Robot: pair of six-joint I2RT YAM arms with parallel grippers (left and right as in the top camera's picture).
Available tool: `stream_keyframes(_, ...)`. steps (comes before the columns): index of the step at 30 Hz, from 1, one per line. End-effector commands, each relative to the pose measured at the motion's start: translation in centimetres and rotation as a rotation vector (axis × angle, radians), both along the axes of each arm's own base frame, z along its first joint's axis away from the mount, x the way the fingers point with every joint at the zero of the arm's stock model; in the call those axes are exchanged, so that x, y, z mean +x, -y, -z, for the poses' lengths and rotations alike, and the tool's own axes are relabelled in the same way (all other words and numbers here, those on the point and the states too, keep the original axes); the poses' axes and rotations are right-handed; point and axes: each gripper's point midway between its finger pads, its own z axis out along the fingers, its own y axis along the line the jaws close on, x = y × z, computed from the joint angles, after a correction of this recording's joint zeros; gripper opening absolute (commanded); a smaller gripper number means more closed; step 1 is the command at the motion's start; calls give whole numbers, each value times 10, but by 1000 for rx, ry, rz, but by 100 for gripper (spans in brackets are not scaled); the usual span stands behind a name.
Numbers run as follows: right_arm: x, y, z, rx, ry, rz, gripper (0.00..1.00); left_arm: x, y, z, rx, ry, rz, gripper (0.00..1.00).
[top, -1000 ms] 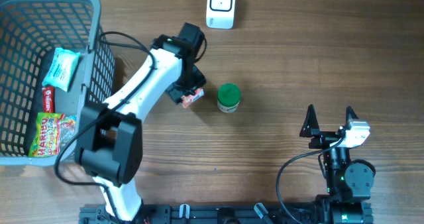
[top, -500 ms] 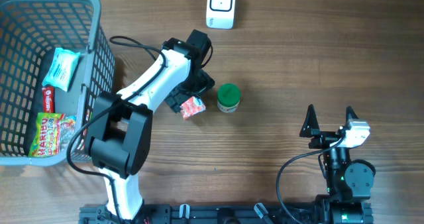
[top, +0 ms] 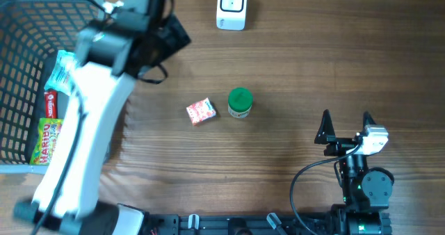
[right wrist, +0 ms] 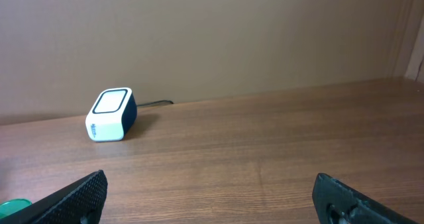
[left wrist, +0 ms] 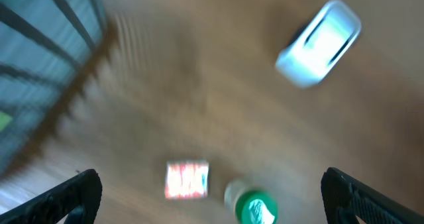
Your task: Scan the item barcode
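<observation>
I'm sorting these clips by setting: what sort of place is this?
Probably a mock shop checkout in a lab: a white barcode scanner, a grey shopping basket, and a small red packet.

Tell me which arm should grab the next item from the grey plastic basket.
Left. The left gripper hangs open near the grey plastic basket; the right gripper sits open at the opposite side of the table, far from it.

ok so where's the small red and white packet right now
In the overhead view the small red and white packet lies on the brown wooden table, just left of the green-capped round container.
</observation>
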Motion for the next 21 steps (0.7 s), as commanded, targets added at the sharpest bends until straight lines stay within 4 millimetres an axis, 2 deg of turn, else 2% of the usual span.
stream_keyframes(1,0,-4,-1,-15,7,-21,100,-20,-68,-85,133,263,-162,100)
stream_keyframes(2,0,-4,-1,-14,8,-21,99,-27,-85,-97,125,301,-214,100)
stream_keyframes(3,0,-4,-1,-14,8,-21,100,-37,-114,-109,120,337,-299,100)
stream_keyframes(4,0,-4,-1,-14,7,-21,100,-43,-134,-114,121,351,-359,100)
stream_keyframes(6,0,-4,-1,-14,7,-21,100,-56,-181,-112,114,337,-496,100)
stream_keyframes(8,0,-4,-1,-14,7,-21,100,-62,-208,-97,70,280,-563,100)
stream_keyframes(11,0,-4,-1,-14,7,-21,99,-78,-240,-53,-20,103,-707,100)
stream_keyframes(12,0,-4,-1,-14,7,-21,100,-86,-252,-29,-44,2,-785,100)
stream_keyframes(14,0,-4,-1,-14,8,-21,100,-88,-264,4,-57,-109,-833,100)
stream_keyframes(15,0,-4,-1,-14,8,-21,100,-88,-268,18,-62,-152,-844,100)
stream_keyframes(17,0,-4,-1,-14,7,-21,100,-89,-275,61,-79,-264,-879,100)
stream_keyframes(19,0,-4,-1,-14,7,-21,100,-99,-281,119,-106,-389,-937,100)
stream_keyframes(21,0,-4,-1,-14,7,-21,100,-104,-283,142,-107,-418,-949,100)
